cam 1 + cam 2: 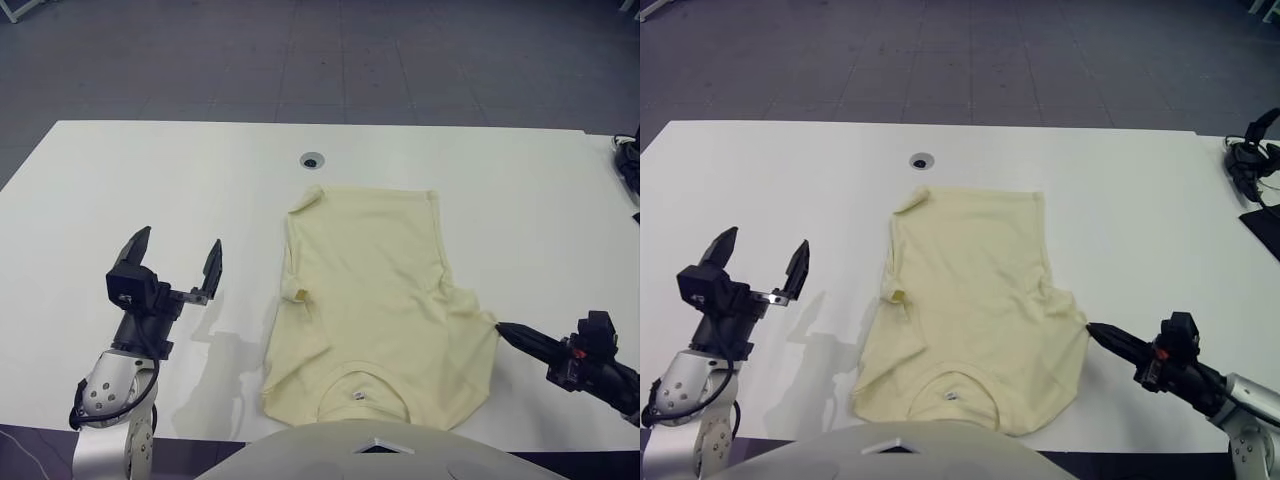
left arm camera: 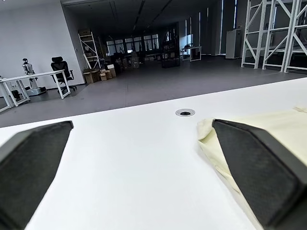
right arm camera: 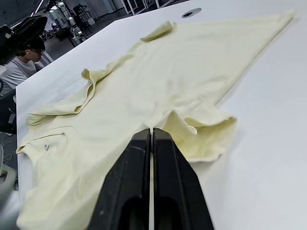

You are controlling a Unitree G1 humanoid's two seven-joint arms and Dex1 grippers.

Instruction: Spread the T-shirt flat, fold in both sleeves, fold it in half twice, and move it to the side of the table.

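A pale yellow T-shirt (image 1: 370, 300) lies on the white table (image 1: 150, 180), collar toward me and hem at the far end. Its left side is folded in, with a small curled corner (image 1: 310, 197) at the far left. The right sleeve (image 3: 206, 132) bunches into a point at my right gripper (image 1: 502, 329), which moves low above the table to the shirt's right, shut on that sleeve's edge (image 3: 151, 130). My left gripper (image 1: 180, 240) is held above the table to the left of the shirt, open and holding nothing; the shirt's edge (image 2: 211, 139) lies past one finger.
A round cable grommet (image 1: 313, 160) sits in the table just beyond the shirt's far left corner. Black cables and gear (image 1: 1252, 160) lie at the table's right edge. Bare tabletop stretches left of the shirt and beyond it.
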